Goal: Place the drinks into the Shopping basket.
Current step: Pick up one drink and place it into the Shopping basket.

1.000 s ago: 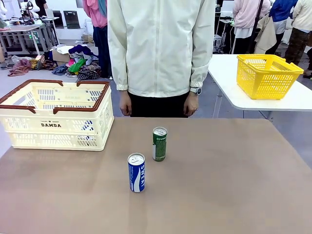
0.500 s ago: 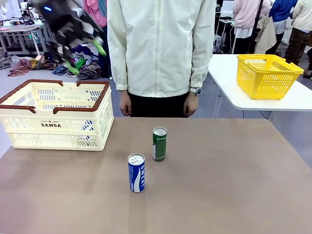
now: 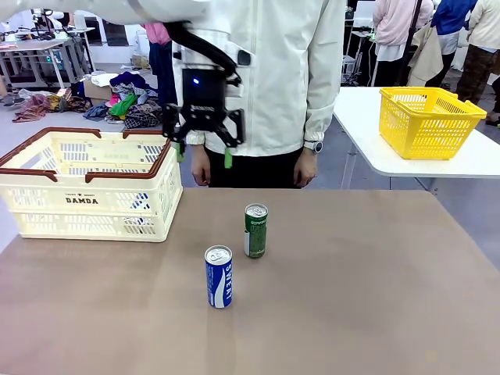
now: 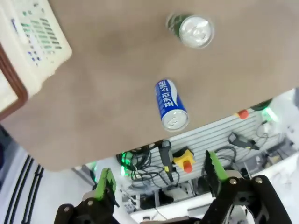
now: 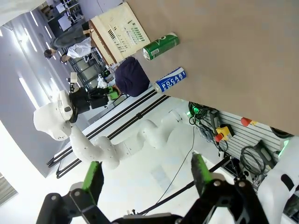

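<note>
Front view: two drinks stand upright on the brown table (image 3: 367,305), one blue can (image 3: 219,276) nearer the robot and one green can (image 3: 255,230) just behind it and slightly to its right, close together but not touching. One Shopping basket (image 3: 47,212) sits on the far left part of the table, well apart from both cans, with "DAMDA" printed on the side that faces the camera. One left gripper (image 3: 204,155) hangs in the air high over the robot's side of the table, higher than the basket's rim and, from left to right, between the basket and the green can. Its two green-padded fingers point down and are spread wide, pinching nothing. One person (image 3: 258,70) in a pale jacket stands across the table with both hands hanging at the sides. One yellow basket (image 3: 426,121) rests on a separate white table farther back on the right. Looking down past the spread fingers, the left wrist view adds the cans' silver tops and a corner of the basket at the table's edge. The right wrist view adds the right gripper (image 5: 145,169), held off the robot's side of the table. Its fingers are also spread with nothing between them, and the two cans, the basket and the white left arm lie beyond.
</note>
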You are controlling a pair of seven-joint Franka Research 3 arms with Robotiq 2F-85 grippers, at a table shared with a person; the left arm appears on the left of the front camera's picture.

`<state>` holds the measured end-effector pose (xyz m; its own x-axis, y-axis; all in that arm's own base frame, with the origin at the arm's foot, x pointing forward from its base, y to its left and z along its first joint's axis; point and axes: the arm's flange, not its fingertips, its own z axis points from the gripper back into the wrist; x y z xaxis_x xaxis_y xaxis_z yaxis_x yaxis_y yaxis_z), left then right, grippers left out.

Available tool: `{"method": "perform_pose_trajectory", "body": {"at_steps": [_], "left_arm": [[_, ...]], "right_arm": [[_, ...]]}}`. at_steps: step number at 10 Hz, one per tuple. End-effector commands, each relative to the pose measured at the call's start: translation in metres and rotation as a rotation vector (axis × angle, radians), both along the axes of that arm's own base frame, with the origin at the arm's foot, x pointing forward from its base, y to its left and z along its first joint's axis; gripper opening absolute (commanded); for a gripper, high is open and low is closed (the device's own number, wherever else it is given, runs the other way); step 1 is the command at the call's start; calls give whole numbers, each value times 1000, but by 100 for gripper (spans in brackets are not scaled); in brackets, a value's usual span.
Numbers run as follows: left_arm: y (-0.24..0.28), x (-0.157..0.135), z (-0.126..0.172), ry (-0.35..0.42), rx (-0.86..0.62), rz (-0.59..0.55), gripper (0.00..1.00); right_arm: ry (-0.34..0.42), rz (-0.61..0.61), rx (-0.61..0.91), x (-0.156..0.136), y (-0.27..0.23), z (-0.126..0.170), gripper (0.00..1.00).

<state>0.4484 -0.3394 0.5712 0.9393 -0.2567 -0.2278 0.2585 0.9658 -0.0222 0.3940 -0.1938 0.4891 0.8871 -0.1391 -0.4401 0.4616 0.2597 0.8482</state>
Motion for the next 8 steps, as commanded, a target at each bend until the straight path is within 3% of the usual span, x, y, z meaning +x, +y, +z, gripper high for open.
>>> {"method": "perform_pose_trajectory", "body": {"at_steps": [1,6,8], "left_arm": [[39,19,11,83,-32,15,100],[44,22,9,64,-20,18,100],[-10,-17,-19,-27,-60,166,100]], "right_arm": [[18,-5,-16,-2,0,3,100],[18,-5,-16,-2,0,3,100],[18,-5,-16,-2,0,3,100]]}}
